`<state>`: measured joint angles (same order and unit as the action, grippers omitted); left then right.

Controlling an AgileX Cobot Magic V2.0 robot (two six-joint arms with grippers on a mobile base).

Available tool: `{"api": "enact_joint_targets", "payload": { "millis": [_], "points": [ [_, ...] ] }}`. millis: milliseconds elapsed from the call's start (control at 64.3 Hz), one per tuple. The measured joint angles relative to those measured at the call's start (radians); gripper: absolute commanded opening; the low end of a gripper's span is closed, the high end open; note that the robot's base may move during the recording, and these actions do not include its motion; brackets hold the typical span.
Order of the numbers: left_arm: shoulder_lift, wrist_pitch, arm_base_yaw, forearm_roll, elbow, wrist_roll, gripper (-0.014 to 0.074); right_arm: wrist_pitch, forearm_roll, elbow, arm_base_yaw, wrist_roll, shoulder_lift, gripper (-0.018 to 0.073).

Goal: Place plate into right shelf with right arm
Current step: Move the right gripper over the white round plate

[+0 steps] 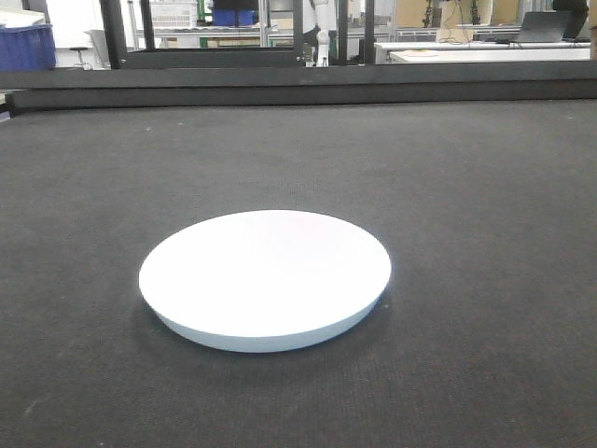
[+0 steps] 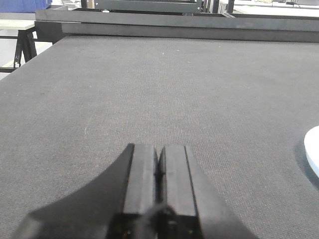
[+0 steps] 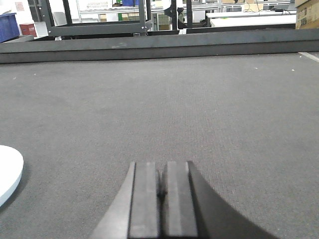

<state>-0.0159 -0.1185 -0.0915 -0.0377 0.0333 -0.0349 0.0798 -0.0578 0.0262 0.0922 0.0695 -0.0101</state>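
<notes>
Jaws of the left tool (image 2: 158, 169) are pressed flat together with nothing between them, their black pads meeting along a thin seam. It sits low over the tabletop (image 1: 485, 177), a dark grey woven surface. Whether it touches the surface cannot be told. The right tool (image 3: 162, 177) looks the same in its own wrist view: both black jaws are closed against each other, gripping nothing, and it also sits low over the grey weave.

Between the two tools lies the plate (image 1: 265, 280), plain, glossy white, round and shallow. It rests flat on the tabletop, right way up, apart from both tools. The left wrist view catches only a sliver of its rim at the right edge of the picture. The right wrist view catches a curved section of it at the left edge. In the front-facing view it sits near the middle of the tabletop and closer to the camera, with a soft shadow under its near rim.

Past the plate the grey surface runs bare to a raised dark rail (image 1: 298, 89) along the far edge. Beyond that rail stand black uprights, a blue crate (image 1: 26, 47) at the far left and white tables (image 1: 485, 51) at the far right. The racks and clutter behind them are too small to make out.
</notes>
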Motion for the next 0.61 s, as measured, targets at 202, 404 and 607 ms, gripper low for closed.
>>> {"api": "enact_joint_targets", "payload": {
  "millis": [202,404,607],
  "points": [
    [0.000,0.000,0.000,0.000,0.000,0.000,-0.0047,-0.048,0.000,0.000,0.000,0.000,0.000,0.0058],
    [0.000,0.000,0.000,0.000,0.000,0.000,-0.0047,-0.080,0.000,0.000,0.000,0.000,0.000,0.0058],
    [0.000,0.000,0.000,0.000,0.000,0.000,-0.0047,-0.093,0.000,0.000,0.000,0.028,0.000,0.0058]
  ]
}}
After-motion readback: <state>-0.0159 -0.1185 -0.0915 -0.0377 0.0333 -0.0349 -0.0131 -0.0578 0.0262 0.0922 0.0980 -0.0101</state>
